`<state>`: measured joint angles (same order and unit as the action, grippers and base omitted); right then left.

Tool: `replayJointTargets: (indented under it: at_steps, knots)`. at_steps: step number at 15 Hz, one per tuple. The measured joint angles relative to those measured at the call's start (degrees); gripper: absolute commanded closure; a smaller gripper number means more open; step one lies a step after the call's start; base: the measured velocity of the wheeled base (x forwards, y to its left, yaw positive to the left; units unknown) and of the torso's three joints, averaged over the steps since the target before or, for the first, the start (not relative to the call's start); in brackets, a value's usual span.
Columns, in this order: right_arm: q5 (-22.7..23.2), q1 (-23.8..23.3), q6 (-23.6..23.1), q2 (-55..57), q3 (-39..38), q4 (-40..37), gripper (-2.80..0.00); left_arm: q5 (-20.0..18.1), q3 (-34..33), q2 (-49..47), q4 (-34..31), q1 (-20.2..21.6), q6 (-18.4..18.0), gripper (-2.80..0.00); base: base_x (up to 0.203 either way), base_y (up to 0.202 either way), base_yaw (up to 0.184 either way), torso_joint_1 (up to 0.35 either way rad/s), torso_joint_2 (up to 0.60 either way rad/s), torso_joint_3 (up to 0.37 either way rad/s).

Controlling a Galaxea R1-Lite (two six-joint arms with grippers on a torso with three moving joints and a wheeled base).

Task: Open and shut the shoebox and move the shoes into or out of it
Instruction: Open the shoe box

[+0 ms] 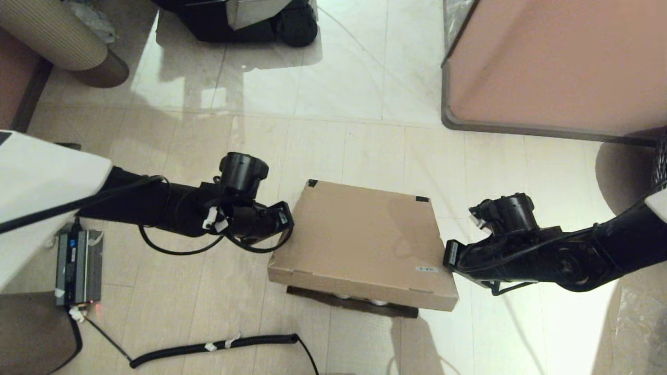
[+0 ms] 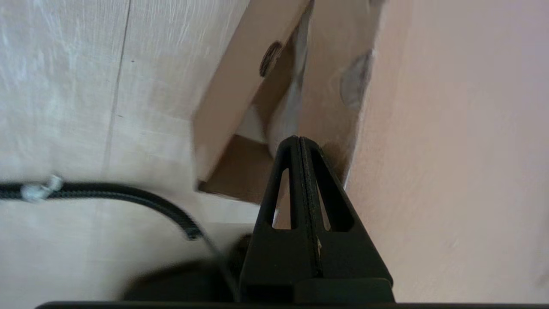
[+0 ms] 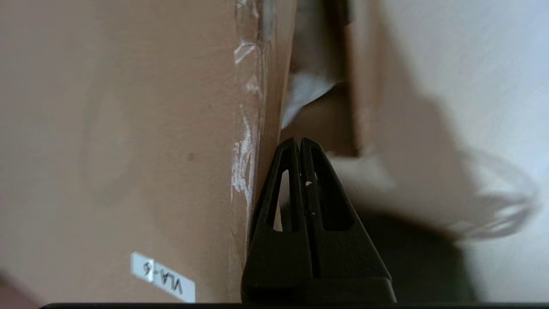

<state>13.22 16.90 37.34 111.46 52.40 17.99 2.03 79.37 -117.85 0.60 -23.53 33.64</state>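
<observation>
Inside the shoebox only a pale, blurred shape shows through the gap under the lid; it cannot be made out as shoes. The box is plain brown cardboard, flat and nearly square, with black tape on its two far corners, and it sits on the pale wood-plank floor between the two arms. The lid is tilted up at the near edge. Its small white label reads "VLA-6". The left hand is closed, its tips at the lid's left edge. The right hand is closed too, with its tips under the lid's right edge.
</observation>
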Motion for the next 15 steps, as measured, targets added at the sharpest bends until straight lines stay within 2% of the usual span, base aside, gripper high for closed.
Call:
replayJointTargets:
  at_steps: [4,6,8,10,15]
  knots:
    - [4.88,0.02,9.29,-3.70,-0.11,-2.20,0.00,0.03,4.33,1.00,-2.45,0.00,5.81,0.00,0.000,0.000,0.000,0.000,0.00,0.000]
    - [7.58,0.00,14.23,-5.09,0.11,-2.26,0.00,-0.20,8.27,1.02,-5.86,0.19,10.90,0.00,0.000,0.000,0.000,0.000,0.00,0.000]
    - [8.51,-0.28,16.71,-5.92,-0.15,-2.25,0.00,-1.16,12.31,0.82,-9.23,0.55,15.93,0.00,0.000,0.000,0.000,0.000,0.00,0.000]
    - [8.62,-0.94,19.65,-6.28,-0.22,-2.16,0.00,-1.69,14.09,0.63,-9.78,0.85,16.92,0.00,0.000,0.000,0.000,0.000,0.00,0.000]
    - [8.75,-5.63,21.19,-6.63,-0.52,-2.05,0.00,-1.56,16.26,0.13,-10.73,1.65,16.97,0.00,0.000,0.000,0.000,0.000,0.00,0.000]
